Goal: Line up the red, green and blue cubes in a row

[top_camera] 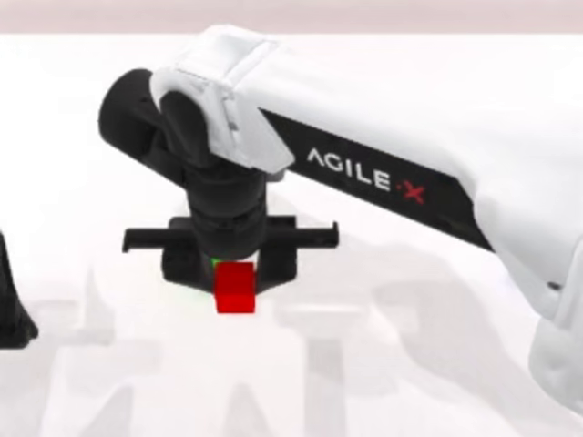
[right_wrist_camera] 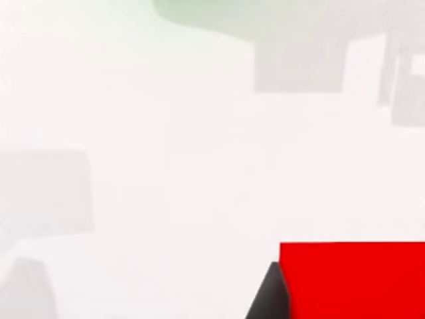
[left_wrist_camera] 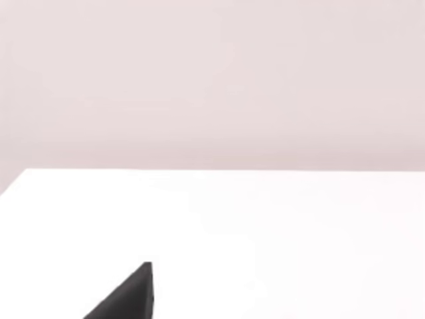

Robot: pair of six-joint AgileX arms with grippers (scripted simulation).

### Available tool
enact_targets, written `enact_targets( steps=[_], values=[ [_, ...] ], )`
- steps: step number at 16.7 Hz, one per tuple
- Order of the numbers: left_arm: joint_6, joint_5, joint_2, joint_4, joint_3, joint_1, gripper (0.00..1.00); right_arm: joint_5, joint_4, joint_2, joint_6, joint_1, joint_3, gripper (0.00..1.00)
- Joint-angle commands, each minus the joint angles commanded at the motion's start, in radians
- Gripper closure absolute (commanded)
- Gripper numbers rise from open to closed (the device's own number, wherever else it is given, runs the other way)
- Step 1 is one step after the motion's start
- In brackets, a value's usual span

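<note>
The right arm's black two-finger gripper (top_camera: pixel 230 264) hangs low over the middle of the white table (top_camera: pixel 410 364), its fingers at the small bright red cube (top_camera: pixel 235 289); whether they pinch it cannot be told, since the wrist hides them. A sliver of the small bright green cube (top_camera: pixel 213 265) shows just behind the red one, under the gripper. The blue cube is not visible. The step looks like setting red beside green — next, the gripper should let go and lift straight up without nudging either. The left arm (top_camera: pixel 11 305) sits parked at the table's left edge.
</note>
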State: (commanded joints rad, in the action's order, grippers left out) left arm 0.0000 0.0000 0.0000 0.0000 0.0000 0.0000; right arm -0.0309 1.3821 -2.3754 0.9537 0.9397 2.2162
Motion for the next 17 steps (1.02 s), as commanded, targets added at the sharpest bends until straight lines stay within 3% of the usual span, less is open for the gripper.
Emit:
enact_targets(
  steps=[8, 13, 17],
  values=[
    [0.000, 0.000, 0.000, 0.000, 0.000, 0.000, 0.00, -0.002, -0.233, -0.017, 0.003, 0.005, -0.212, 1.00],
    [0.000, 0.000, 0.000, 0.000, 0.000, 0.000, 0.00, -0.002, -0.260, -0.022, 0.003, 0.008, -0.238, 1.00],
    [0.000, 0.000, 0.000, 0.000, 0.000, 0.000, 0.00, -0.002, -0.260, -0.022, 0.003, 0.008, -0.238, 0.70]
  ],
)
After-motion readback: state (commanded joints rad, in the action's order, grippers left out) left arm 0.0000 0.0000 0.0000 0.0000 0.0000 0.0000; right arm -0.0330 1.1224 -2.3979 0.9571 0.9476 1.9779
